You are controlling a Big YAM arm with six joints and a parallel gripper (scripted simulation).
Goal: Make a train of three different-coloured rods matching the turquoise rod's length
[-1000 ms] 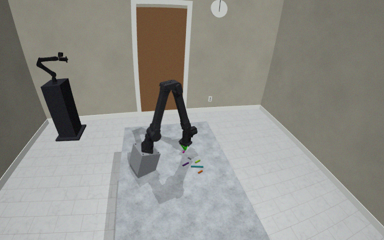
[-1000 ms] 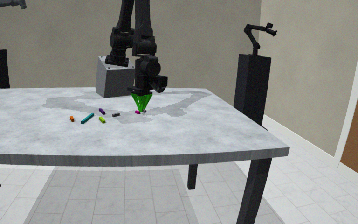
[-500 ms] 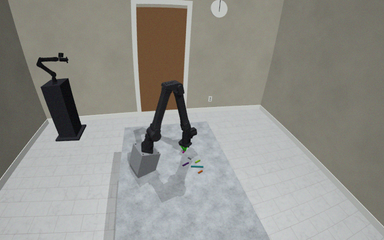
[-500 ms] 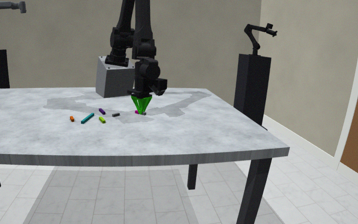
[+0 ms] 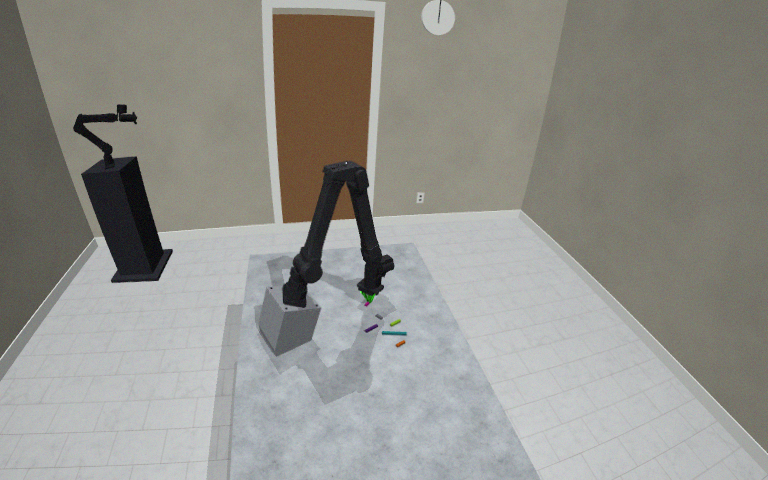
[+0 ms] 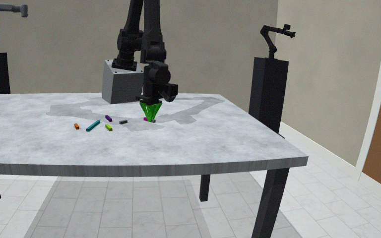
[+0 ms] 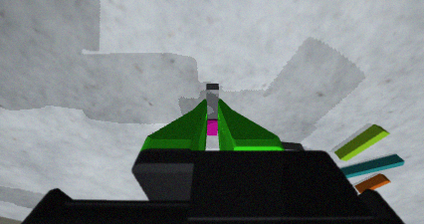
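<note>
My gripper (image 5: 368,300) (image 6: 150,120) (image 7: 212,105) points down, its green fingers shut on a grey rod (image 6: 153,120) (image 7: 212,96) at table height. The magenta rod (image 5: 367,303) (image 6: 145,118) (image 7: 212,127) lies right behind it in the same line; no gap shows in the wrist view, but the fingers partly hide the joint. A lime rod (image 5: 395,322) (image 6: 108,127) (image 7: 363,141) and the turquoise rod (image 5: 394,333) (image 6: 93,125) (image 7: 374,165) lie apart, at different angles.
A second grey rod (image 5: 378,316) (image 6: 123,121) (image 7: 293,145) lies between the gripper and the lime rod. A purple rod (image 5: 371,328) (image 6: 108,118) and an orange rod (image 5: 400,343) (image 6: 76,126) (image 7: 374,183) lie near the turquoise one. The arm's grey base block (image 5: 290,327) (image 6: 123,87) stands behind.
</note>
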